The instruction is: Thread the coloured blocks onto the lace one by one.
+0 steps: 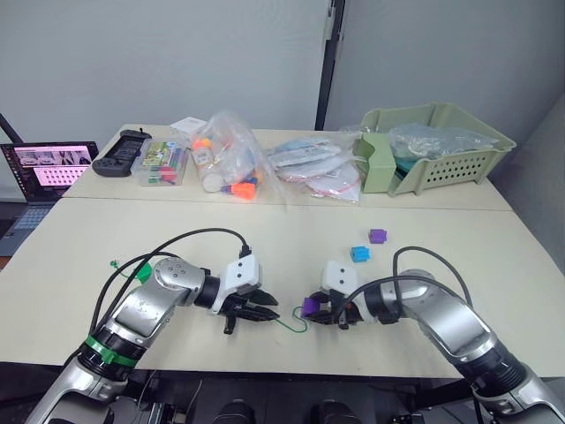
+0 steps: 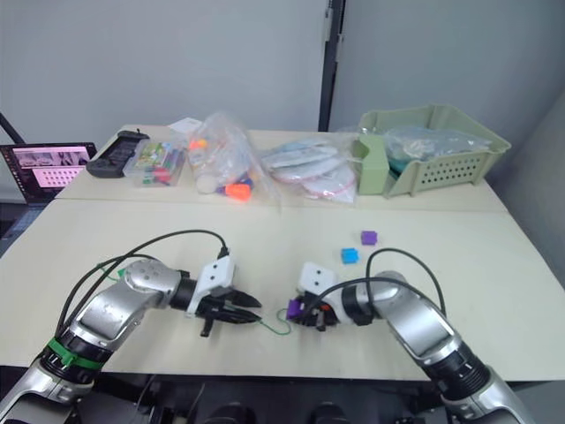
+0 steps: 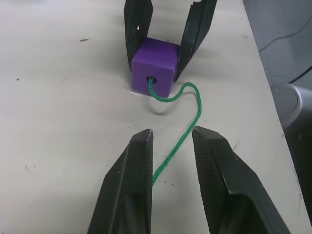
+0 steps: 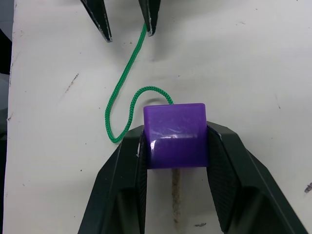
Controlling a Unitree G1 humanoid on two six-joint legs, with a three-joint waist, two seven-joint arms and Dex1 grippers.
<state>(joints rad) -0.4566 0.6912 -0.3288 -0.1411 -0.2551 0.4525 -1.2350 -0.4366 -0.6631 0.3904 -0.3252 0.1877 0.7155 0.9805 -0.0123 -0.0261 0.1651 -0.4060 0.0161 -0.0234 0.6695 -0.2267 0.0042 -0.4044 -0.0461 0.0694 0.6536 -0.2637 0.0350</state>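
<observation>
Pale tabletop [image 1: 291,247] under us, and near its front edge our right tool [image 4: 175,146] is clenched on a purple block [image 4: 176,135], green lace [image 3: 181,130] running through its hole. Our left tool [image 3: 170,141] is released, fingers parted either side of the lace. Farther back lie a blue block [image 1: 359,253] and another purple block [image 1: 378,236].

Smooth, slightly glossy plastic on the purple block [image 4: 175,134], catching a soft sheen on top. The green lace [image 3: 178,141] looks braided, a woven cord texture. The black fingers [image 3: 224,185] show a fine dimpled grip surface, matt. The tabletop [image 3: 58,122] is matt cream, lightly scuffed and speckled.
</observation>
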